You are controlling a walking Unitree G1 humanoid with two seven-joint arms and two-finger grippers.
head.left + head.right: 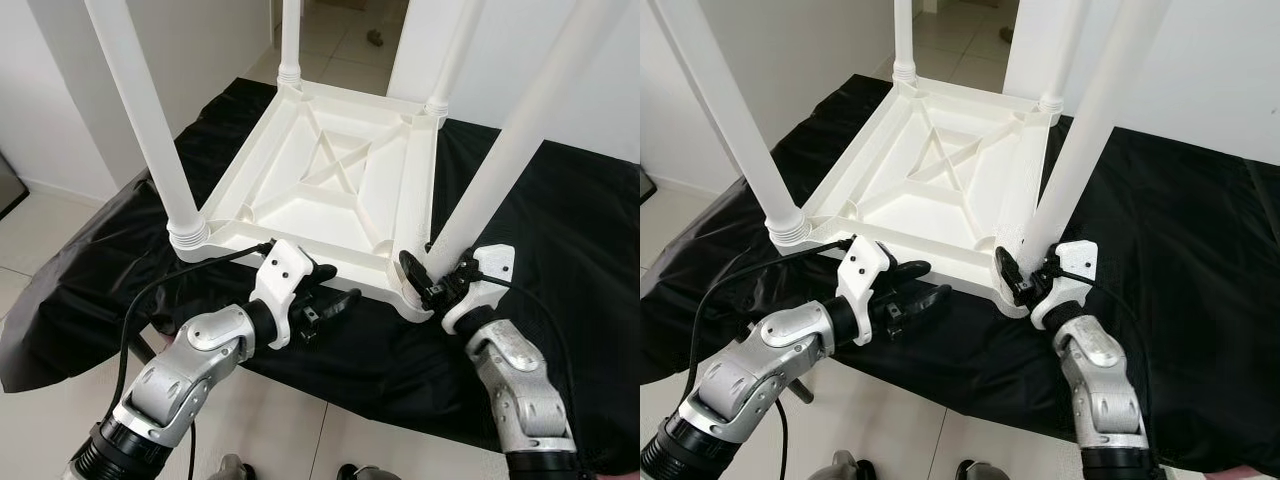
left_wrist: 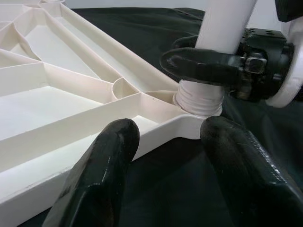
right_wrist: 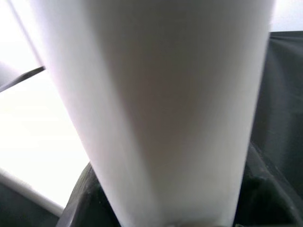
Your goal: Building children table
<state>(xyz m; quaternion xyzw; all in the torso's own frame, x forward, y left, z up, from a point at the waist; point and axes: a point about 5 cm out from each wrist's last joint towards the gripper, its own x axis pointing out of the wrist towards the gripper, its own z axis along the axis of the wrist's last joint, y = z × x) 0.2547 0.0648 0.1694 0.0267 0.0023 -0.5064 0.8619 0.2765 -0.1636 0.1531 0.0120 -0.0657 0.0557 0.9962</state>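
On black cloth (image 1: pixel 560 230) | ribbed plastic tabletop (image 1: pixel 330 180) inverted | right gripper (image 1: pixel 432 281) clasps round leg (image 1: pixel 500 150)

The upturned children's table (image 1: pixel 330 180) and its legs (image 1: pixel 150 130) look like smooth white plastic with a soft sheen. The cloth (image 1: pixel 570 250) over the surface is black, slightly glossy, wrinkled. Floor tiles (image 1: pixel 40 240) are pale, glazed.
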